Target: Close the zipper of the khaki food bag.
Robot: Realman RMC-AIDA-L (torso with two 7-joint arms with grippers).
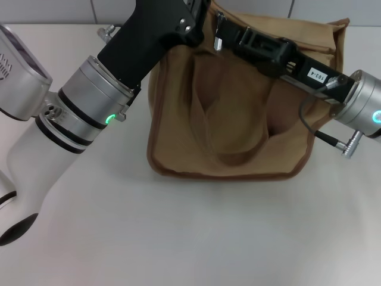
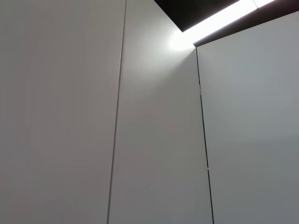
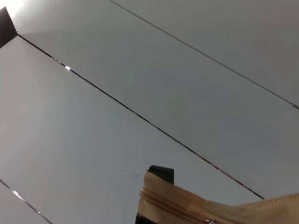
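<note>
The khaki food bag (image 1: 238, 119) stands on the white table, its top gaping and its loop handle lying against the front. My left gripper (image 1: 193, 18) reaches over the bag's far left top corner and is cut off by the head view's upper edge. My right gripper (image 1: 229, 33) lies across the bag's top from the right, its tip beside a small silver tab (image 1: 218, 43) at the rim. The zipper (image 3: 177, 205) shows as a khaki toothed strip in the right wrist view, with a black part (image 3: 161, 173) just behind it.
The white table (image 1: 178, 238) spreads in front of and left of the bag. A tiled wall (image 1: 59, 12) rises behind. A black cable (image 1: 309, 119) loops off my right wrist. The left wrist view shows only wall panels (image 2: 149, 140) and a light strip (image 2: 219, 18).
</note>
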